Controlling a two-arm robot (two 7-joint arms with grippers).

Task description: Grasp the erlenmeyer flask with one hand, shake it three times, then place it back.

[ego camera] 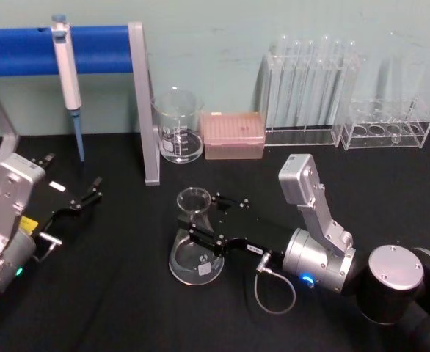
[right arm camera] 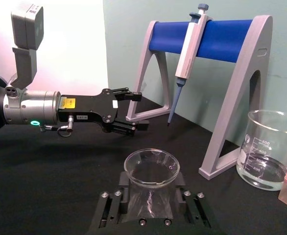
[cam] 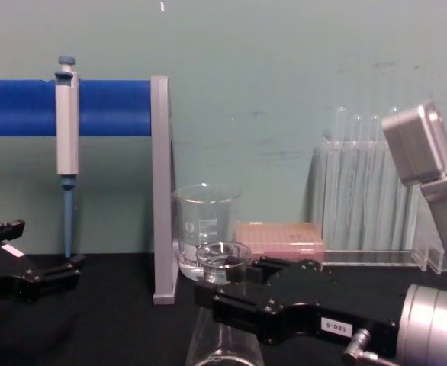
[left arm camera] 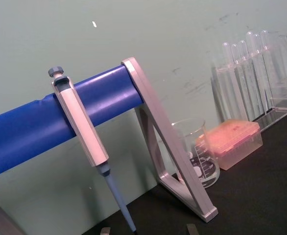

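Head view puts the right tool [ego camera: 202,220] low over the black counter [ego camera: 112,293], its two black fingers on either side of the neck of the erlenmeyer flask [ego camera: 194,253]. The flask stands upright on the counter, its flared rim just above the fingers and its wide base spreading out below them. From the right wrist view the neck sits squarely between the finger pads [right arm camera: 109,208], which are opening, so I judge the tool to be letting go of the neck, though contact cannot be confirmed for certain. In the chest view the base appears to rest on the counter, so the flask has probably been set back down already.

The left tool [ego camera: 79,202] is parked well off to the far side of the flask from the right arm, fingers spread and holding nothing.

Beyond the right tool's fingertips stand a glass beaker [ego camera: 178,125], a pink tip box [ego camera: 233,136] and the grey leg of the pipette stand [ego camera: 143,103].

The risks lay in the grip and the swing. Smooth tapered glass held only at the neck could have slid down through the fingers once shaking started, or tilted if the pads sat unevenly. A wide shake forward could have knocked the flask against the beaker or the stand leg, and any liquid may have sloshed toward the open rim.
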